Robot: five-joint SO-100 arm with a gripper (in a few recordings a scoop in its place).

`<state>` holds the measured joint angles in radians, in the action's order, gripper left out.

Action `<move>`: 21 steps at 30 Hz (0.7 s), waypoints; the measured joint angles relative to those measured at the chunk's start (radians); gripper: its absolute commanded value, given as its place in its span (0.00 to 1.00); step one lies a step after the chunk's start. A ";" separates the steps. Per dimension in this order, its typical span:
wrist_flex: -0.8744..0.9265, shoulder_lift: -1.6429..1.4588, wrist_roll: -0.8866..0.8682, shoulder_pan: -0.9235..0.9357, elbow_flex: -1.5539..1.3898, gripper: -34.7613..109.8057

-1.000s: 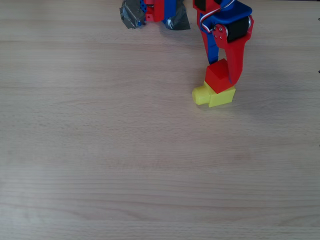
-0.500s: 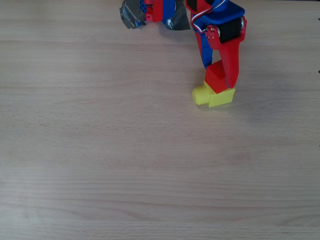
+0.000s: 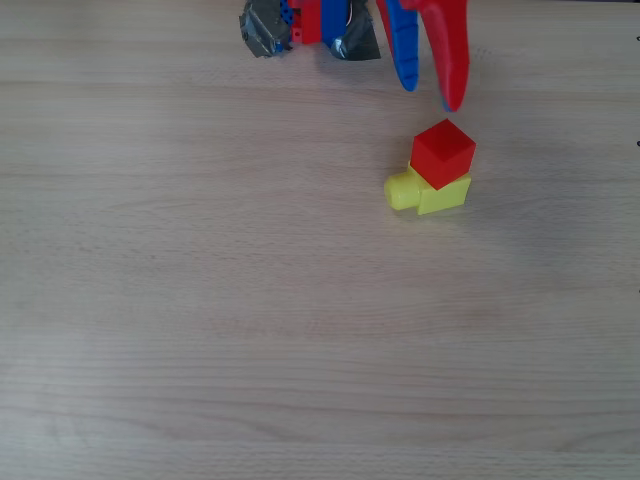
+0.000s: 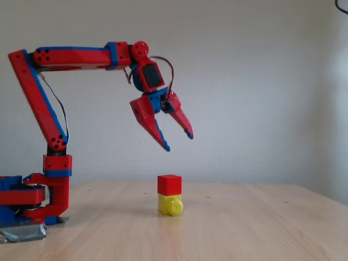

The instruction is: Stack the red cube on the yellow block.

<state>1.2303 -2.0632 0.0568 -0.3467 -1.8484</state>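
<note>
The red cube (image 3: 443, 151) (image 4: 169, 184) sits on top of the yellow block (image 3: 432, 192) (image 4: 170, 205), whose round stud points left in the overhead view. My gripper (image 3: 432, 92) (image 4: 178, 141) hangs open above and behind the stack, well clear of the cube, with nothing between its red and blue fingers.
The arm's base (image 4: 32, 202) stands at the table's back edge, held down with grey tape (image 3: 262, 30). Bare wooden tabletop (image 3: 300, 330) stretches in front of and to both sides of the stack.
The gripper has let go of the red cube, opened, and lifted up and back toward the base. The cube stays on the yellow block.
</note>
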 measured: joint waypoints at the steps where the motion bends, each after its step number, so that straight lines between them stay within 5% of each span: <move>1: 0.000 -0.034 0.000 0.017 -0.008 0.38; 9: 0.037 -0.319 -0.028 0.195 -0.221 0.25; 21: 0.012 -0.614 -0.040 0.256 -0.495 0.28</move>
<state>1.2425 -2.6768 0.0169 -0.0905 -2.3439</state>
